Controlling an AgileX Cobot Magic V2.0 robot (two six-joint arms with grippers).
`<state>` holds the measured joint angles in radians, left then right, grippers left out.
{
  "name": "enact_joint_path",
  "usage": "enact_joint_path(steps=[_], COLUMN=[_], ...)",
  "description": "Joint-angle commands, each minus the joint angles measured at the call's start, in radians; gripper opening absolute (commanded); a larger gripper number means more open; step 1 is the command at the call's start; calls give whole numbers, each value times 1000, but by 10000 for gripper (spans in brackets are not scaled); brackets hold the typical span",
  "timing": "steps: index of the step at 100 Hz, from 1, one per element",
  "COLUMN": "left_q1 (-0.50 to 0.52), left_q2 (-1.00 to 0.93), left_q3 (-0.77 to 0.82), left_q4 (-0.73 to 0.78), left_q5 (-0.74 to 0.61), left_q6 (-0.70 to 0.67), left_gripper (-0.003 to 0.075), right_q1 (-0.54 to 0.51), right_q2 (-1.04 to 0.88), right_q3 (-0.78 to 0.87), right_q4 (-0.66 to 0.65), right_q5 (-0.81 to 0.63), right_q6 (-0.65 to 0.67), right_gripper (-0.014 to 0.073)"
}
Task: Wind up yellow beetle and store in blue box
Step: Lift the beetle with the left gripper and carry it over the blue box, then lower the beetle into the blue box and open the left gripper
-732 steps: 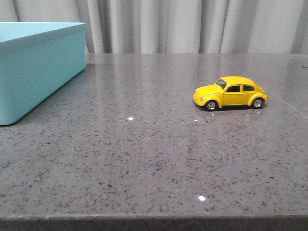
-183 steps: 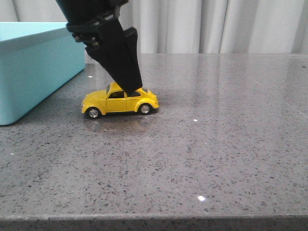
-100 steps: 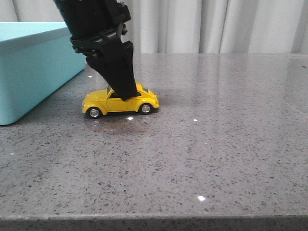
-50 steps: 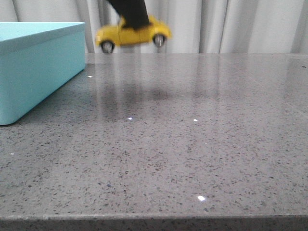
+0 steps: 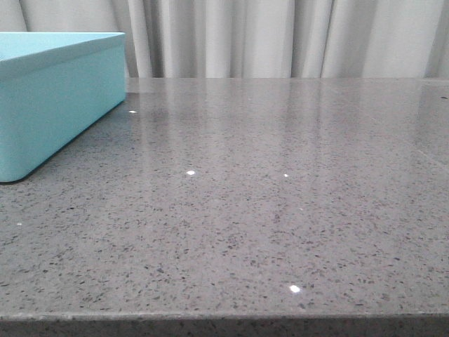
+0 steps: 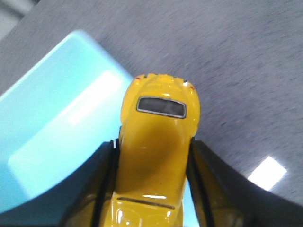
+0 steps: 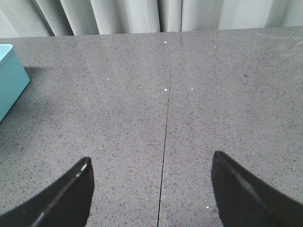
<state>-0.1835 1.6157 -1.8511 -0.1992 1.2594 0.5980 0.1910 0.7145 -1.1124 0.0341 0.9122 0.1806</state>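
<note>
Left jaws clamped on yellow beetle (image 6: 156, 156), held high over the blue box (image 6: 57, 123) corner; right jaws spread, empty. Best centred over the box, lowered, then released.

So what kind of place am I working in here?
Probably an indoor test bench or lab, not a home: a bare grey speckled stone-look table, pale pleated curtains behind it, and only the blue box as props.
</note>
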Motion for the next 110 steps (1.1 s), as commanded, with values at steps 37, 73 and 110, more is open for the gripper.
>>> enact_joint_path(steps=[37,73,110], left_q1=[153,153,153], left_q2=[-44,28,35], left_q3=[299,426,416], left_q4=[-14,-14,-14], left_q5=[-292,-346,-336], left_q6=[-11,-11,-11], left_gripper=[221,229,449], right_q1=[1,1,1], right_q2=[-1,-1,-1], right_q3=[-21,-21,-21], right_q4=[-1,-1,-1], right_q5=[-73,-74,-71], right_q6=[-8,-8,-8], right_gripper=[527,527,527])
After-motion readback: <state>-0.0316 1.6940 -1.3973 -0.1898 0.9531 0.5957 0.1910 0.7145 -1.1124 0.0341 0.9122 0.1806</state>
